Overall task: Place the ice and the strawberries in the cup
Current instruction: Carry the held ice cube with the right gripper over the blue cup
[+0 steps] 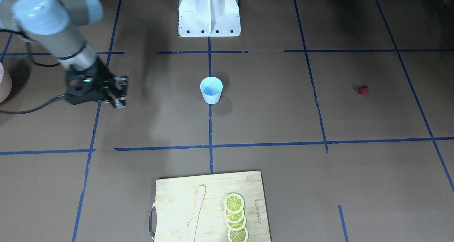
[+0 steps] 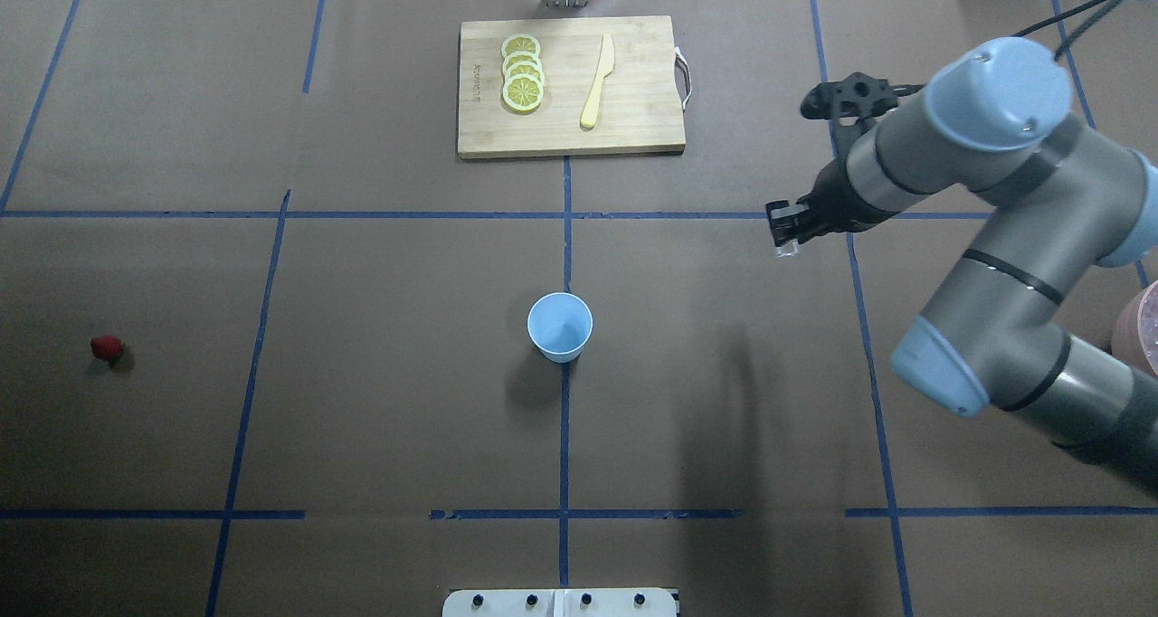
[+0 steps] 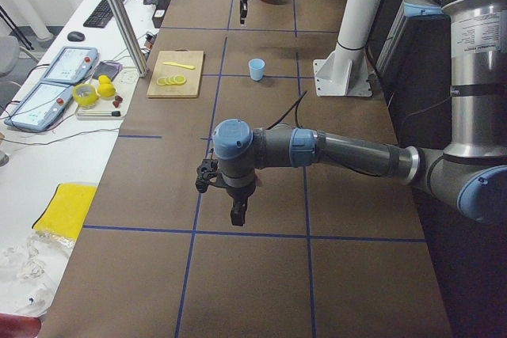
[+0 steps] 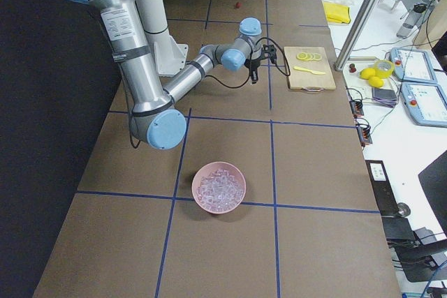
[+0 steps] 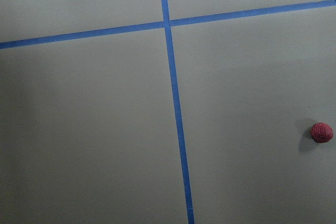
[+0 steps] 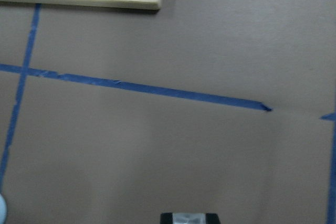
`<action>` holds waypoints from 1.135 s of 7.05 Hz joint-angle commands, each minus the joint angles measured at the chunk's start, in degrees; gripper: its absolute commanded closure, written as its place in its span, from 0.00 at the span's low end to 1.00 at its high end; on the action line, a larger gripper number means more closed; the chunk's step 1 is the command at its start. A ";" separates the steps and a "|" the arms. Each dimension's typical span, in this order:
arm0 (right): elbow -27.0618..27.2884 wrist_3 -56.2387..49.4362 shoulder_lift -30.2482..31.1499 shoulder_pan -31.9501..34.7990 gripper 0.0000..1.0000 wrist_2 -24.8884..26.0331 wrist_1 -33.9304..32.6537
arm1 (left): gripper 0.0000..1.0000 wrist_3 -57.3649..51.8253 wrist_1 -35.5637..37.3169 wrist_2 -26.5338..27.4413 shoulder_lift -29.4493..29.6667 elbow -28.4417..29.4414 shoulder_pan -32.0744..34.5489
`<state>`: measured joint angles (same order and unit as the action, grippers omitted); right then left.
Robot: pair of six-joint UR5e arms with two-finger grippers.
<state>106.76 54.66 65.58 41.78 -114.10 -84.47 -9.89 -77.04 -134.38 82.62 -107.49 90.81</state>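
The brown paper-covered table [image 2: 362, 391] is gridded with blue tape. The right arm [image 2: 986, 264] reaches from the table's right end toward the far, operators' edge. The left arm [image 3: 348, 152] shows only in the exterior left view, stretched out over the table's left end. Its left gripper [image 3: 238, 215] points down, and I cannot tell whether it is released or clenched; its own wrist view shows no fingers.

A bamboo cutting board [image 2: 633, 124] lies at the middle of the far edge. The pink bowl [image 4: 202, 174] near the right end is only a sliver at the frame edge in the overhead and front views. The exterior right view alone shows it heaped with ice [image 4: 220, 188].

The light-blue cup [image 2: 560, 327] stands upright at the table's centre, on the middle tape line, and looks empty from overhead. On the board lie a pale knife [image 2: 597, 83] and a row of overlapping lemon slices [image 2: 522, 72] beside it.

The strawberry [image 2: 107, 348] lies alone toward the left end, well apart from the cup; the left wrist view catches it at its right edge.

The right gripper [image 2: 785, 237] hangs above the table between board and bowl, clenched on an ice cube [image 2: 788, 249]. Its wrist view confirms the clear cube between the pads.
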 commanded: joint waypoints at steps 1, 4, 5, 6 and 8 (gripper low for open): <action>-0.15 11.99 -10.69 -7.74 1.00 7.72 -8.40 | 0.00 -0.04 -0.04 0.00 0.00 0.00 -0.02; -10.83 18.73 -23.19 -14.88 1.00 16.09 -11.50 | 0.00 0.05 -0.04 0.00 0.00 0.00 -0.02; -11.31 18.73 -23.22 -16.11 1.00 17.32 -11.50 | 0.00 -0.04 -0.04 0.00 0.00 0.00 -0.02; -11.31 18.73 -23.13 -16.64 1.00 17.59 -11.50 | 0.00 -0.04 0.04 0.00 0.00 0.00 -0.10; -11.23 18.73 -22.78 -17.17 0.98 17.60 -12.11 | 0.00 0.05 -0.04 0.00 0.00 0.00 -0.46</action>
<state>95.55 73.36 42.71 24.91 -96.61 -96.23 -9.87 -77.02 -134.38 82.62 -107.49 90.51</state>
